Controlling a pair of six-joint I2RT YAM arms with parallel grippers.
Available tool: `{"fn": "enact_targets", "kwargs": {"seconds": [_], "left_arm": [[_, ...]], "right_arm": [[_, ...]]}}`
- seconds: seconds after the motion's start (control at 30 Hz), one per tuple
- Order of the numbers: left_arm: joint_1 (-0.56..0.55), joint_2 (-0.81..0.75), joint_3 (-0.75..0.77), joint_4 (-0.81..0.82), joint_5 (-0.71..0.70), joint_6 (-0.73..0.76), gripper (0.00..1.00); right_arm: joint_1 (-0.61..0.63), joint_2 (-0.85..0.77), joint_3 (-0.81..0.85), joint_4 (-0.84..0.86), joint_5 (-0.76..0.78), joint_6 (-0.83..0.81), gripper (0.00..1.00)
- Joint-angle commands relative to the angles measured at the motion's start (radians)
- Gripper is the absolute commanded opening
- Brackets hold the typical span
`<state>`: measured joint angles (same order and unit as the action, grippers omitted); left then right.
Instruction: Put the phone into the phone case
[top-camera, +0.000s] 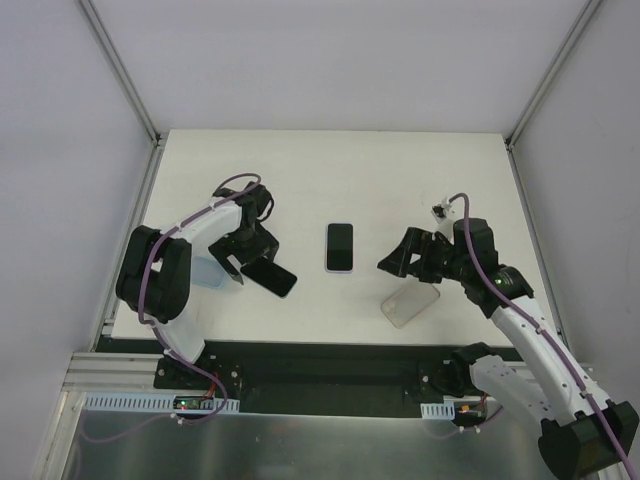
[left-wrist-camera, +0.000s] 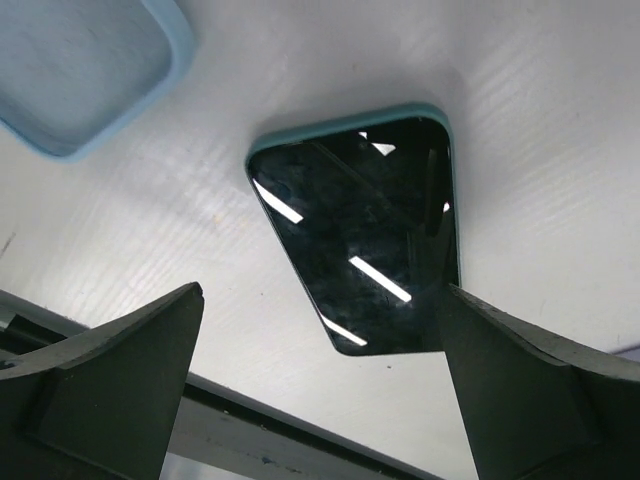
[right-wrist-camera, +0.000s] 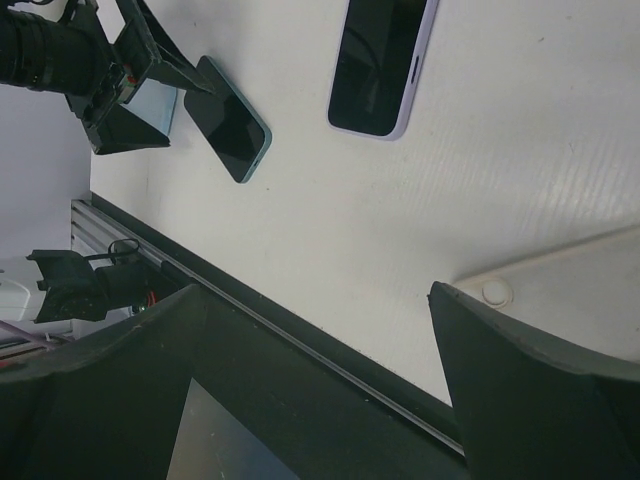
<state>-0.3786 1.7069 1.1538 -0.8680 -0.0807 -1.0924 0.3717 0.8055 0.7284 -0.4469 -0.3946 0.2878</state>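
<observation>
Claws first: my left claw (left-wrist-camera: 320, 300) stands spread wide, matte dark fingers either side of a glossy black phone (left-wrist-camera: 360, 240) in a teal rim, flat on the white counter (left-wrist-camera: 560, 120). One finger overlaps its edge; whether they touch I cannot tell. A pale blue case (left-wrist-camera: 175, 50) with rounded corners sits at the upper left, half hidden under my arm from overhead. My right claw (right-wrist-camera: 318, 290) is apart and empty. Its view shows the second phone (right-wrist-camera: 375, 60) has a lilac edge, with the frosted clear case (right-wrist-camera: 560, 285) at the lower right.

White table (top-camera: 400, 170), pale walls (top-camera: 330, 60), aluminium frame (top-camera: 120, 68).
</observation>
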Motion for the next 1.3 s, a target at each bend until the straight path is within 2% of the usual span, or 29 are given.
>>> {"fn": "enact_targets", "kwargs": {"seconds": [0.0,0.2,0.4,0.73,0.97,1.2,1.27], "left_arm": [[0.026,-0.009,0.021,-0.052,-0.082,-0.034,0.99],[0.029,0.034,0.072,-0.048,-0.080,-0.082,0.99],[0.029,0.036,0.001,0.050,-0.041,-0.155,0.99],[0.027,0.083,-0.069,0.138,-0.031,-0.182,0.99],[0.029,0.094,-0.118,0.156,-0.021,-0.175,0.90],[0.026,0.083,-0.135,0.159,0.044,-0.069,0.78],[0.027,0.070,-0.140,0.159,0.047,-0.043,0.71]], "right_arm": [[0.016,0.027,0.006,0.076,-0.052,0.010,0.96],[0.036,0.003,0.017,0.051,-0.006,0.004,0.96],[0.064,0.009,0.005,0.060,0.010,0.024,0.96],[0.084,-0.022,-0.003,0.040,0.048,0.014,0.96],[0.087,-0.014,-0.003,0.040,0.051,0.007,0.96],[0.099,0.047,0.006,0.074,0.036,0.011,0.96],[0.104,0.070,0.005,0.100,0.023,0.017,0.96]]}}
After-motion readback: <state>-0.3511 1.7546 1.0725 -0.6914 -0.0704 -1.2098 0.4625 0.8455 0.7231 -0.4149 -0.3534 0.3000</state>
